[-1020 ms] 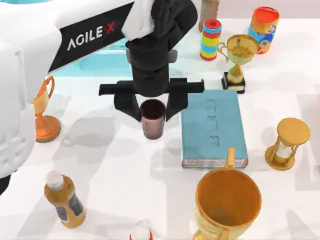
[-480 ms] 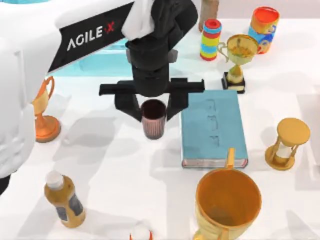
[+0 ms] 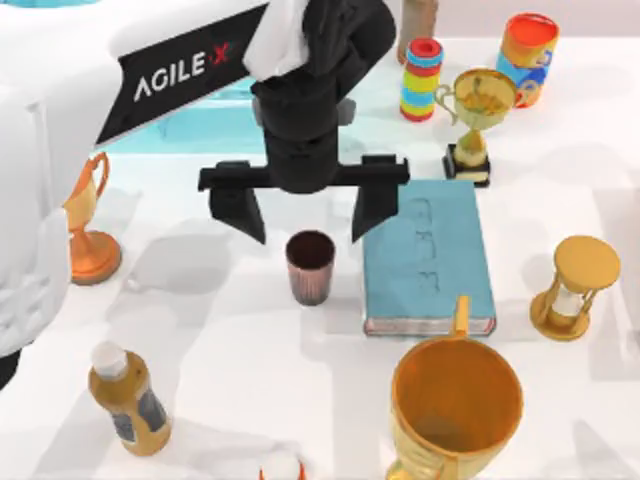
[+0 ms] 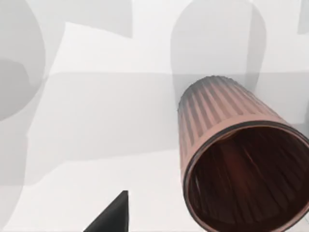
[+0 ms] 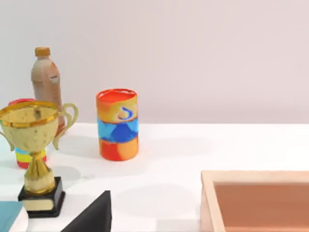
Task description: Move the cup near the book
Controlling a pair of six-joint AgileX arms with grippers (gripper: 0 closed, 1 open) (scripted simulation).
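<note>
The small reddish-brown ribbed cup (image 3: 310, 266) stands upright on the white table, just left of the teal-blue book (image 3: 428, 258), with a narrow gap between them. My left gripper (image 3: 305, 212) hovers right above the cup, open, its two black fingers spread wide to either side and not touching it. In the left wrist view the cup (image 4: 231, 159) is close up with its dark inside showing, and one black fingertip (image 4: 108, 217) stands apart from it. In the right wrist view a dark fingertip (image 5: 91, 215) of the right arm shows, along with a corner of the book (image 5: 7, 212).
A large orange mug (image 3: 455, 405) stands in front of the book, and a gold trophy (image 3: 478, 110) behind it. An hourglass (image 3: 572, 285) is at the right, an orange trophy (image 3: 88, 225) at the left, a bottle (image 3: 125, 398) front left. A wooden box (image 5: 256, 200) lies near the right arm.
The left gripper's fingers have spread apart and let go of the cup. The cup now stands free on the table beside the book.
</note>
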